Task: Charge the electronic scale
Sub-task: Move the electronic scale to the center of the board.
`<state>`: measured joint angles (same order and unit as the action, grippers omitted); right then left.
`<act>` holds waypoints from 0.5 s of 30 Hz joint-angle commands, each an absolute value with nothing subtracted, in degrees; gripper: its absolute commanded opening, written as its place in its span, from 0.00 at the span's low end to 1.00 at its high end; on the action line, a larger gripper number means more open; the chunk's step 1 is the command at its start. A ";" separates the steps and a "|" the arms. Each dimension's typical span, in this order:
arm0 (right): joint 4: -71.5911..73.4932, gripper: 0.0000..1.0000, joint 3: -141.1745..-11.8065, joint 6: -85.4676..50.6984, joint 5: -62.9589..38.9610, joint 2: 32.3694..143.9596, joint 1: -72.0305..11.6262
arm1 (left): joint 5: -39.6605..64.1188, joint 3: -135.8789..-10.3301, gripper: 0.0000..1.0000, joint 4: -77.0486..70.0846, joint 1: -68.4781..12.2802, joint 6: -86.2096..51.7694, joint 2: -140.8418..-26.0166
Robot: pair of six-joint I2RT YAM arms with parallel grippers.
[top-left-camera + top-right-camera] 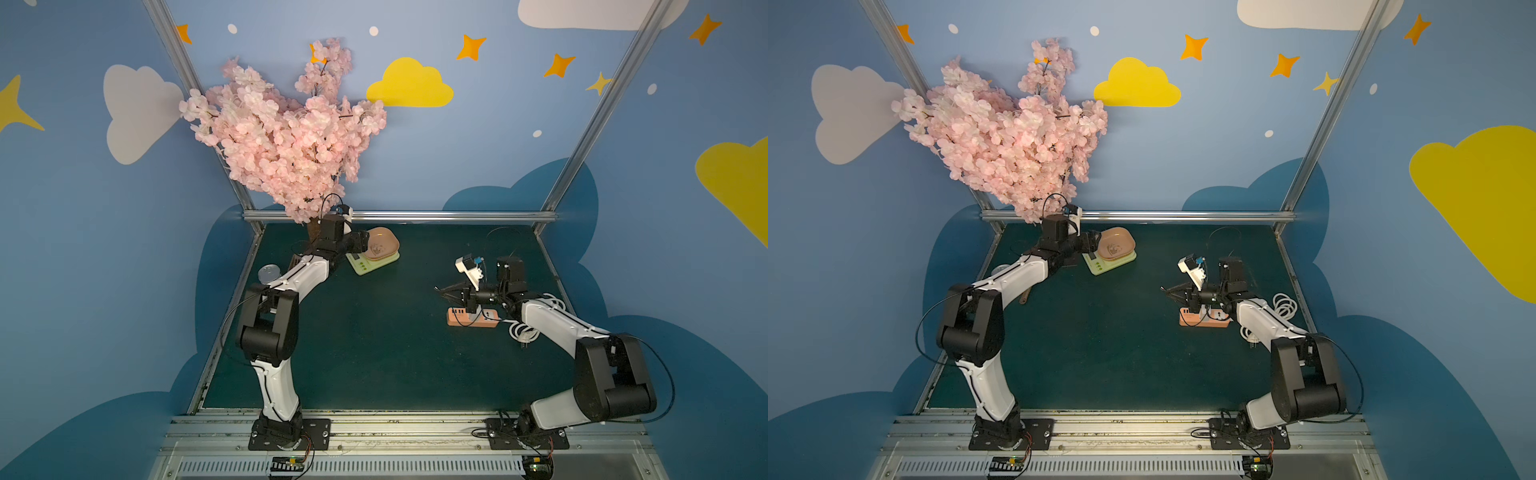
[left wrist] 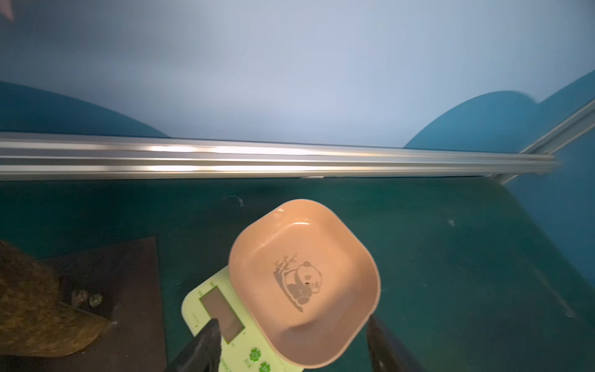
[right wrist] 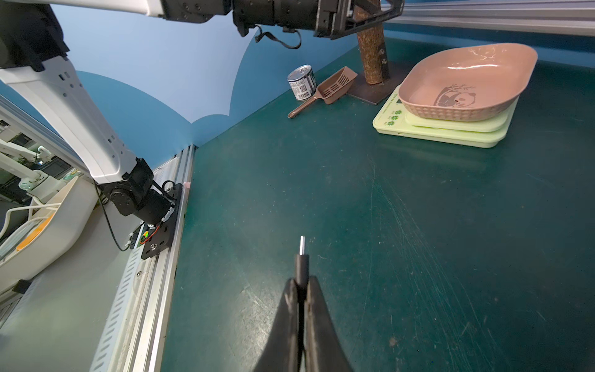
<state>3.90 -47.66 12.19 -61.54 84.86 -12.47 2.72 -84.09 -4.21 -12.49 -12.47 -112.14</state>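
The electronic scale [image 1: 365,265] [image 1: 1100,266] is pale yellow-green and lies at the back left of the green table, with a pink panda dish [image 2: 306,280] [image 3: 467,80] on top. My left gripper [image 2: 292,322] [image 1: 360,243] is open just over the scale's near end. One finger is over the display [image 2: 222,312], the other beside the dish's rim, and nothing is gripped. My right gripper [image 3: 301,283] [image 1: 442,291] hovers mid-right above the table, shut on a black cable plug [image 3: 302,257] whose metal tip points towards the scale [image 3: 444,133].
A salmon-pink power strip [image 1: 471,319] [image 1: 1204,320] with a coiled white cord [image 1: 523,332] lies under my right arm. The blossom tree [image 1: 286,141] stands on a brown base [image 2: 106,273] beside the scale. A tin can [image 3: 302,82] and a brown scoop [image 3: 331,87] lie at far left. The metal rail [image 2: 289,157] bounds the back.
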 commanded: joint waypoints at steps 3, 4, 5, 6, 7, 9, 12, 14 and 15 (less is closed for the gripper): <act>1.85 0.00 -48.96 12.43 -61.61 85.34 -12.35 | -1.27 -93.19 0.73 5.43 -12.13 -8.44 -120.27; 1.79 0.00 -48.95 12.40 -61.66 85.35 -12.35 | -1.49 -95.16 0.74 6.21 -12.04 -7.59 -121.88; 1.84 0.00 -48.87 12.52 -61.70 85.34 -12.31 | -1.35 -97.60 0.75 7.67 -11.98 -6.48 -123.78; 1.66 0.00 -48.87 12.57 -61.70 85.34 -12.39 | -1.15 -100.01 0.75 9.47 -11.86 -5.49 -125.44; 1.72 0.00 -48.87 12.70 -61.70 85.41 -12.35 | -1.14 -103.11 0.75 11.75 -11.78 -4.51 -127.32; 1.59 0.00 -48.88 12.83 -61.67 85.52 -12.38 | -0.35 -107.63 0.76 14.47 -11.65 -2.95 -130.62; 1.50 0.00 -48.95 12.84 -61.69 85.74 -12.39 | 1.11 -114.28 0.76 18.47 -11.51 -1.00 -135.37; 1.50 0.00 -48.96 12.99 -61.70 85.82 -12.39 | 1.63 -118.46 0.76 20.70 -11.49 -0.02 -138.36; 1.52 0.00 -48.96 12.99 -61.70 85.89 -12.32 | 1.90 -120.15 0.76 21.51 -11.38 0.33 -139.28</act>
<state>2.44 -47.68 12.43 -61.52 85.17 -12.47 0.49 -116.27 15.77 -11.73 -2.66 -137.40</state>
